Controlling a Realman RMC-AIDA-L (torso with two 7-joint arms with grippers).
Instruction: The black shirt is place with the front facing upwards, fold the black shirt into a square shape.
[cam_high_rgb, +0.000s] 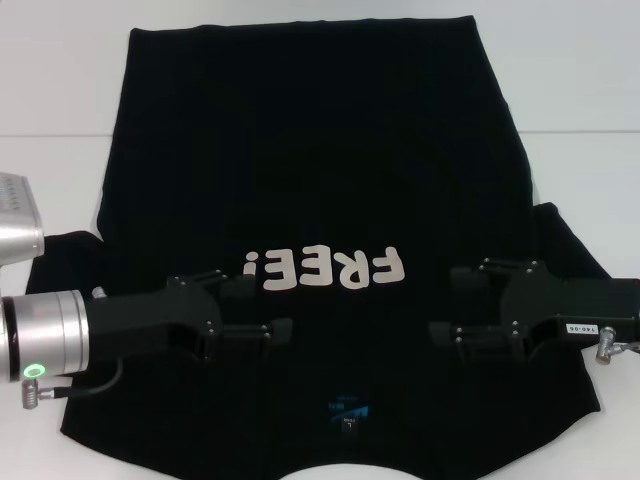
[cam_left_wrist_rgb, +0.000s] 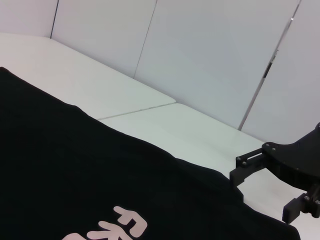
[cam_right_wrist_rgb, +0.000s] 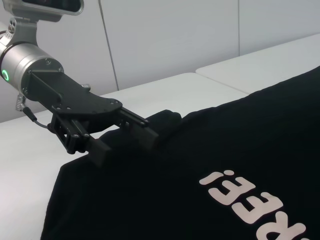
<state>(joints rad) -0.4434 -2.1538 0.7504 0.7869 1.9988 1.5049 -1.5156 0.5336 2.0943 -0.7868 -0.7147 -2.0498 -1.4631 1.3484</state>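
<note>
The black shirt (cam_high_rgb: 310, 150) lies flat on the white table (cam_high_rgb: 60, 90), front up, with its white "FREE!" print (cam_high_rgb: 325, 268) showing. Its collar and blue neck label (cam_high_rgb: 345, 415) are nearest me, and the hem is at the far side. My left gripper (cam_high_rgb: 255, 307) is open just above the chest, left of the print. My right gripper (cam_high_rgb: 457, 305) is open on the print's other side. Neither holds any cloth. The right wrist view shows the left gripper (cam_right_wrist_rgb: 122, 140) over the shirt (cam_right_wrist_rgb: 240, 140). The left wrist view shows the right gripper (cam_left_wrist_rgb: 265, 192) at the shirt's (cam_left_wrist_rgb: 60, 165) edge.
Both sleeves spread outwards, the left sleeve (cam_high_rgb: 60, 255) and the right sleeve (cam_high_rgb: 570, 245). A seam (cam_high_rgb: 50, 136) crosses the table. Bare table surface borders the shirt on the left, right and far sides. White wall panels (cam_left_wrist_rgb: 210, 60) stand behind the table.
</note>
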